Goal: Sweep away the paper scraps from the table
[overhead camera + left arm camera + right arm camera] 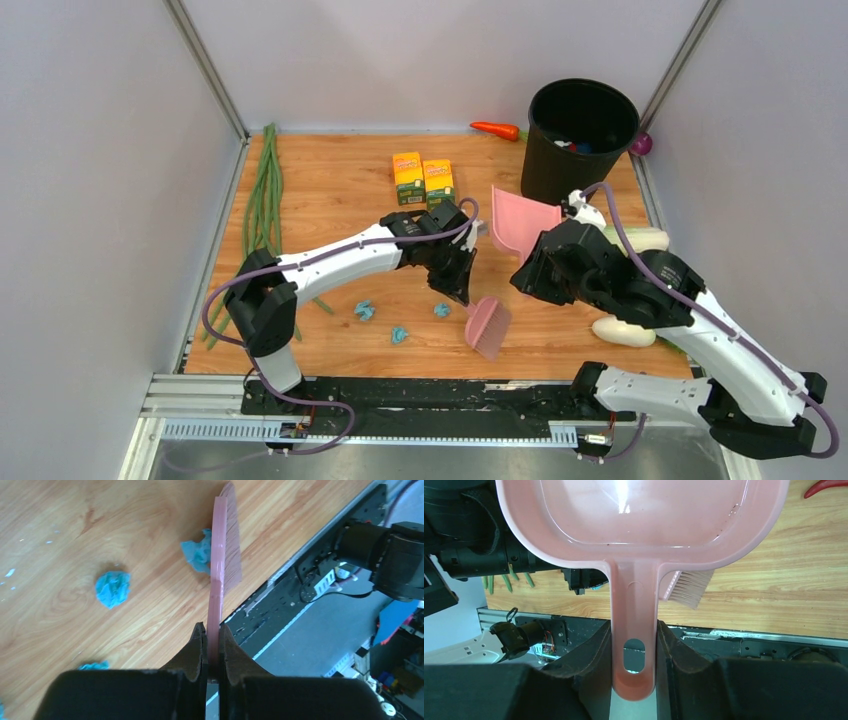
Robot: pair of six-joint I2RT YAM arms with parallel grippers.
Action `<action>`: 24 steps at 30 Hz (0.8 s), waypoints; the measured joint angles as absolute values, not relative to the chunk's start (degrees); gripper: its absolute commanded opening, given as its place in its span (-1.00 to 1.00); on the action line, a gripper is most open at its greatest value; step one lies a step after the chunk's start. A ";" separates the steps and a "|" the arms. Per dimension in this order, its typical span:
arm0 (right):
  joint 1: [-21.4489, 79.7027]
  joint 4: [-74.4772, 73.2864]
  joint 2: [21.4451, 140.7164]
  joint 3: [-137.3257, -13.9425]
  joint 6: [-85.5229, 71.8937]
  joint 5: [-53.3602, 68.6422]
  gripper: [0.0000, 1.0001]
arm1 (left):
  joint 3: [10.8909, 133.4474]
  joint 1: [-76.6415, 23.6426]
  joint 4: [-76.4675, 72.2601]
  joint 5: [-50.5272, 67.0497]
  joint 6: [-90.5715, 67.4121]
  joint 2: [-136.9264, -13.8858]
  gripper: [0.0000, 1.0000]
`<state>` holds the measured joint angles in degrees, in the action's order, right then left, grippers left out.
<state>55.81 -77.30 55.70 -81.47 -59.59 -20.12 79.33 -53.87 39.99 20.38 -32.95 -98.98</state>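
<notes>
Left fingers on the brush, right fingers on the dustpan

Closest to my left wrist lens, my left claw (212, 632) is pinched narrow on the flat pink handle of the brush (225, 555), with both pads pressed against it. The brush head reaches out over the table (150, 520), bristles turned toward the near edge. My right claw (634, 630) grips the dustpan (639, 520) by its handle, a finger on each side, and the pan's mouth points away from me. The brush bristles show just below its rim.

Three paper scraps (365, 311) lie on the wood near the front edge, in a loose row left of the brush head. One scrap (197, 555) sits right at the brush's back; I cannot tell whether it touches. Another scrap (112, 589) lies apart from it, and a third peeks in beside my left finger.

Farther back, two yellow-orange boxes (408, 178) stand side by side, and a black bin (580, 140) stands at the far right corner. Long green beans (263, 200) run along the left edge.
</notes>
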 measured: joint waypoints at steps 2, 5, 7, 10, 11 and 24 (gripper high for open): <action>55.81 -77.28 56.27 -81.47 -59.44 -19.84 -1.00 | 79.79 -53.58 41.50 19.07 -32.34 -98.98 -1.00; 55.81 -77.17 57.28 -81.36 -58.81 -19.42 -1.00 | 79.99 -52.75 43.51 16.88 -31.27 -98.98 -1.00; 55.81 -76.97 57.84 -81.12 -58.24 -19.11 -1.00 | 79.99 -51.81 44.64 15.75 -30.63 -98.96 -1.00; 55.81 -76.69 58.35 -79.57 -57.28 -18.35 -1.00 | 80.20 -50.24 46.76 12.64 -29.74 -98.65 -1.00; 55.81 -76.64 58.48 -78.91 -57.01 -18.11 -1.00 | 80.49 -49.76 47.64 11.31 -29.41 -98.54 -1.00; 55.81 -76.03 57.91 -66.24 -53.98 -15.25 -1.00 | 90.74 -48.80 61.08 -7.46 -27.07 -95.00 -0.99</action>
